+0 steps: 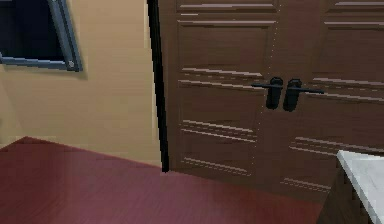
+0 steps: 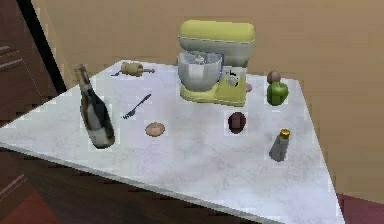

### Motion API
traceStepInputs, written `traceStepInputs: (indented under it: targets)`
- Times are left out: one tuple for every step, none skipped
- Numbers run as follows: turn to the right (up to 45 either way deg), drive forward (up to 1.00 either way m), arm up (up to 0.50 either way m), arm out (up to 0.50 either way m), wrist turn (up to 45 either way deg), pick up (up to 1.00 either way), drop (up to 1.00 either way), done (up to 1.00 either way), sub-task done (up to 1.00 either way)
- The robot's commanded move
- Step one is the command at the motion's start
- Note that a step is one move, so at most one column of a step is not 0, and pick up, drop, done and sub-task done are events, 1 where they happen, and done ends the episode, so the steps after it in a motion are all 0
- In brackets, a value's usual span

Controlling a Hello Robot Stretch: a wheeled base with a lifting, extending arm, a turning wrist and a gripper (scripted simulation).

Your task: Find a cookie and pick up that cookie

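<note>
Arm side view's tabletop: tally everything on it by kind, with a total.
Bottle: 1
Stand mixer: 1
Fork: 1
Shaker: 1
Tan utensil: 1
Small round items: 5 (tan disc, dark ball, green fruit, brown ball, pinkish item partly behind the mixer)
Total: 10

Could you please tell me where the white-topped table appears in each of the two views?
Forward view: the white-topped table is a corner at the bottom right, in front of the dark brown door.
Arm side view: it spreads across the middle and bottom, bearing a stand mixer and a bottle.
Shared landmark: the dark brown door, across the forward view's right half and at the arm side view's left edge.
</note>
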Motion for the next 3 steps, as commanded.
traceStepInputs:
  targets:
    - [0.0, 0.0, 0.5, 0.0, 0.0, 0.0, 0.0, 0.0, 0.0]
    - [0.0, 0.0, 0.38, 0.0, 0.0, 0.0, 0.0, 0.0, 0.0]
    - [0.0, 0.0, 0.0, 0.32, 0.0, 0.0, 0.0, 0.0, 0.0]
